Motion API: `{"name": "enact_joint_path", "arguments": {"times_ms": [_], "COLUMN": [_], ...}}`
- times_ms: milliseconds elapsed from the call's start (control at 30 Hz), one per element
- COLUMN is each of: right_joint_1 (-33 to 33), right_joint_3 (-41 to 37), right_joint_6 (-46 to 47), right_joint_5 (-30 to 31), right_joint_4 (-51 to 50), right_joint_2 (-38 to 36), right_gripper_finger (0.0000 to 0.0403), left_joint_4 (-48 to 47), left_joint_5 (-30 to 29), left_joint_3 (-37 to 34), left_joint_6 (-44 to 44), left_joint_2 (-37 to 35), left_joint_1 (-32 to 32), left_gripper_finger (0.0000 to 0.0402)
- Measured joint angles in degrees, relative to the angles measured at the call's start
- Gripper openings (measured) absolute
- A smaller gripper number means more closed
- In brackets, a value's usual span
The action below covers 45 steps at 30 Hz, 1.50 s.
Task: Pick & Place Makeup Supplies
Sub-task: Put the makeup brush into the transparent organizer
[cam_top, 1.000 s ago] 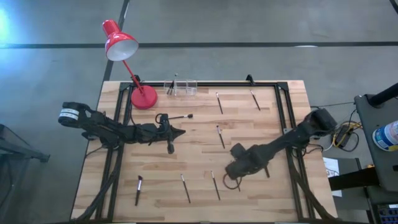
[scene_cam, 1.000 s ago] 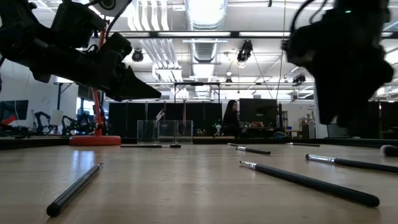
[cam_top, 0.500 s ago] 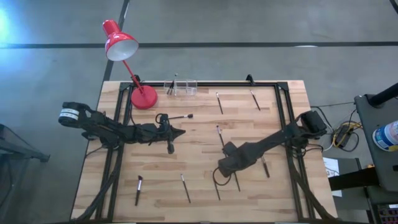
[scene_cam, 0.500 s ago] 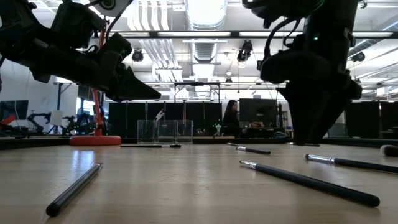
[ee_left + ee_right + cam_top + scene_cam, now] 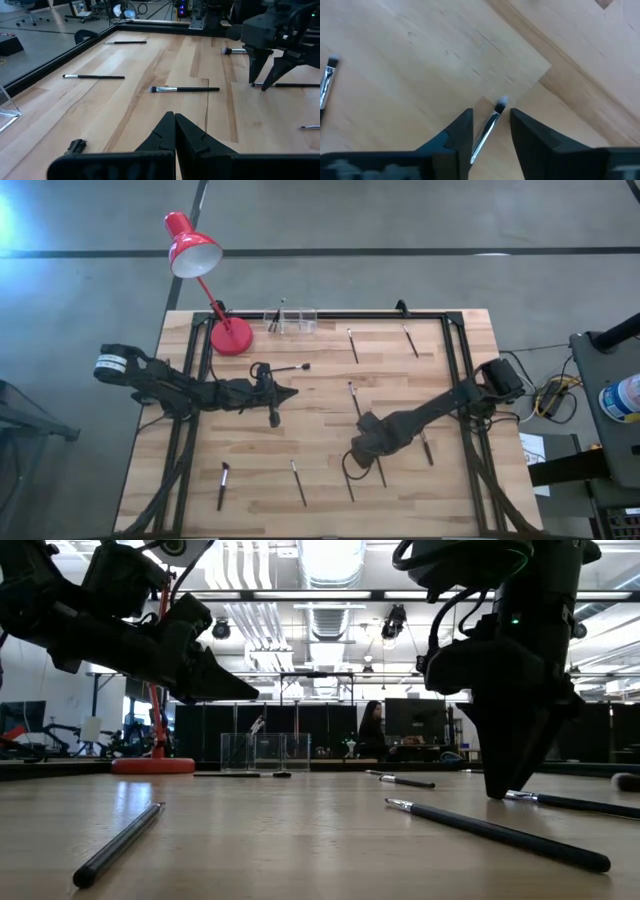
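Down on the surface (image 5: pixel 320 380) near its front, right gripper (image 5: pixel 490 129), jaws apart, straddling a slim brush (image 5: pixel 489 129) not yet clamped. Brush lying flat between the fingers (image 5: pixel 461 131), long axis running along the gap, pale tip pointing forward past them; a straight squeeze looks enough. Farther off, toward the surface's left middle, left gripper (image 5: pixel 282 393) waiting above the wood, jaws together, holding nothing, well apart from that brush.

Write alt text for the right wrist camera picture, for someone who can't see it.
The right tool points down at a wooden table, its two dark fingers open on either side of a thin black-handled makeup brush lying flat. Another brush shows at the picture's edge.
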Motion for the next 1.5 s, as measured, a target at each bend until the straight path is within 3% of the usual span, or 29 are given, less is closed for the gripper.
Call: {"name": "enact_joint_path", "arguments": {"times_ms": [500, 833, 1100, 1333, 1500], "right_joint_1": [-1.84, -1.96, -1.96, -2.71, -4.75], "right_joint_3": [0.04, -0.13, -2.36, -10.53, -19.00], "right_joint_6": [-9.80, -18.04, -27.30, -34.00, -40.96], "right_joint_5": [0.54, 3.33, 7.94, 11.88, 13.07], "right_joint_4": [1.15, -0.53, 0.44, 13.08, 30.07], "right_joint_2": [0.17, -1.14, -6.44, -14.64, -21.29], "right_gripper_finger": [0.0034, 0.0014, 0.0013, 0.0013, 0.0013], "left_joint_4": [0.00, 0.48, 10.33, 24.40, 35.02], "left_joint_5": [0.00, -0.42, -0.50, -0.26, 3.69], "left_joint_3": [0.00, -0.05, -2.16, -4.63, -4.50], "left_joint_6": [-3.43, -6.58, -6.14, -4.08, -6.00], "left_joint_2": [0.00, 0.00, 0.52, 6.29, 13.27], "left_joint_1": [0.00, 0.00, 0.00, 0.76, 3.22], "left_gripper_finger": [0.0000, 0.0000, 0.0000, 0.0000, 0.0000]}}
